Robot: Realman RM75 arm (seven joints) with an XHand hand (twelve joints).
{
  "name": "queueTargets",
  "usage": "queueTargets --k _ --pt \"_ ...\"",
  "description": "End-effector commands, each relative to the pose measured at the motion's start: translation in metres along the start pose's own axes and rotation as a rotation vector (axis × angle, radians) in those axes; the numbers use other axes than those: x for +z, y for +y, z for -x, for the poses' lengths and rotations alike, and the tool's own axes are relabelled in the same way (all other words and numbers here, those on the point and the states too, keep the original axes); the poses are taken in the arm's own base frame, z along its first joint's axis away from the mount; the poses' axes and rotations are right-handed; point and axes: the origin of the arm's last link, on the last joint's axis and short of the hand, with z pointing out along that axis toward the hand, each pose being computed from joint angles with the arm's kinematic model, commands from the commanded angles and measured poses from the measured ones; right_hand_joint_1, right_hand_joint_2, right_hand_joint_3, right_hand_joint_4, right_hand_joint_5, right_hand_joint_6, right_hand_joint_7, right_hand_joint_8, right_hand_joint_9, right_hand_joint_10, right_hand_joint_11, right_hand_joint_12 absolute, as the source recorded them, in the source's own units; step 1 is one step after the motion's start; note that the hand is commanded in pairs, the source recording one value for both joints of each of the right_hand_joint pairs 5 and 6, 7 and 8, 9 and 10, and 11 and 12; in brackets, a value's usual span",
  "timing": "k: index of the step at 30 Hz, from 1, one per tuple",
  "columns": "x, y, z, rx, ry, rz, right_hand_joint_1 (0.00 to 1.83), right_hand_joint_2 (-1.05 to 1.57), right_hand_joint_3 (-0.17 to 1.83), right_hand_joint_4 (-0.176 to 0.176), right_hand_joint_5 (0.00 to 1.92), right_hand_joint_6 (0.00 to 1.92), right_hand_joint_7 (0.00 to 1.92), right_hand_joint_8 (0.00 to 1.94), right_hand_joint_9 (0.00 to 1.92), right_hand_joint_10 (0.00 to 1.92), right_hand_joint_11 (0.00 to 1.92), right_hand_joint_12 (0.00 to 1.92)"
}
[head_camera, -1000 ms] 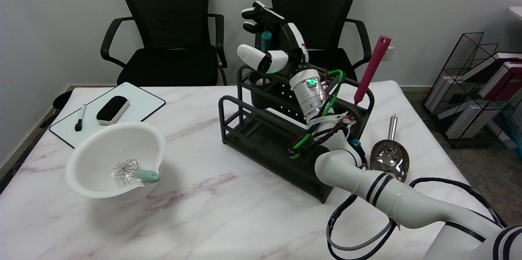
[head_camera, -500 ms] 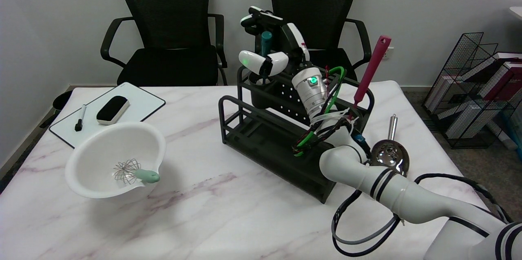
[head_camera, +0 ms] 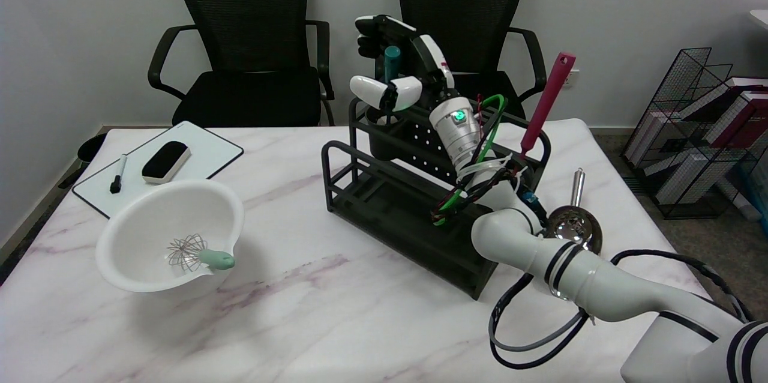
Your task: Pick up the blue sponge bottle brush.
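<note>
Robot hand (head_camera: 393, 65) is around the teal handle of the blue sponge bottle brush (head_camera: 392, 60): thumb in front of the handle, black fingers behind it. Can't tell if it's actually clamped or just caging it. The brush stands upright in the black cup (head_camera: 382, 131) at the far-left corner of the black rack (head_camera: 420, 191), directly under the hand; the sponge end is hidden in the cup.

Risks, as I judge them:
- Contact sits high on a thin handle, so it could slip or pivot on lift.
- Off-vertical pull could snag the sponge on the cup rim and drag the rack.
- Forearm cables hang close to the red spatula (head_camera: 546, 101), just right of the wrist, and could catch it.

Versus 1 s ago: fingers closed in behind the handle, wrist shifted slightly right; brush hasn't risen.
</note>
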Motion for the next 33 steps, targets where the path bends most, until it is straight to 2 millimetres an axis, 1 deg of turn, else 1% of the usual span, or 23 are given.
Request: queueTargets --k 1,3,6,11,15,17,18,20,22,24,26,29,33 --pt "0.005 0.003 -0.002 -0.016 -0.004 0.015 1.24 -0.03 1.09 0.0 0.6 0.6 0.85 0.85 0.74 0.74 0.68 0.68" --pt "0.005 0.003 -0.003 -0.017 -0.003 0.017 1.25 0.03 1.06 0.0 0.59 0.59 0.95 0.95 0.81 0.81 0.73 0.73" --pt "0.005 0.003 -0.003 -0.015 -0.001 0.016 1.26 0.11 1.02 0.0 0.59 0.59 1.05 1.05 0.87 0.87 0.78 0.78" --pt "0.006 0.002 -0.003 -0.014 0.001 0.013 1.27 0.27 0.97 0.0 0.61 0.61 1.15 1.15 1.06 1.06 0.84 0.84" --pt "0.009 -0.001 -0.003 -0.014 0.001 0.004 1.28 0.34 0.95 0.0 0.62 0.62 1.2 1.2 1.13 1.13 0.88 0.88" --pt "0.011 -0.002 -0.003 -0.014 0.0 0.0 1.27 0.44 0.9 0.0 0.66 0.66 1.28 1.28 1.23 1.23 0.99 0.99" --pt "0.012 -0.003 -0.002 -0.013 0.001 -0.002 1.27 0.47 0.88 0.0 0.68 0.68 1.3 1.3 1.26 1.26 1.04 1.04" --pt "0.013 -0.004 -0.002 -0.013 0.0 -0.006 1.27 0.53 0.88 0.0 0.8 0.8 1.36 1.36 1.32 1.32 1.14 1.14" --pt "0.014 -0.005 -0.002 -0.012 0.0 -0.009 1.27 0.55 0.92 0.0 0.9 0.9 1.4 1.4 1.35 1.35 1.18 1.18" --pt "0.014 -0.006 -0.001 -0.019 0.0 -0.01 1.26 0.62 0.99 0.0 1.06 1.06 1.49 1.49 1.42 1.42 1.27 1.27" --pt "0.015 -0.006 -0.001 -0.021 0.0 -0.011 1.25 0.72 1.02 0.0 1.21 1.21 1.57 1.57 1.49 1.49 1.35 1.35" --pt "0.015 -0.005 -0.001 -0.021 0.0 -0.008 1.23 0.81 1.0 0.0 1.31 1.31 1.65 1.65 1.52 1.52 1.39 1.39" --pt "0.016 -0.006 0.0 -0.017 0.0 -0.011 1.22 0.91 0.97 0.0 1.38 1.38 1.71 1.71 1.58 1.58 1.47 1.47"
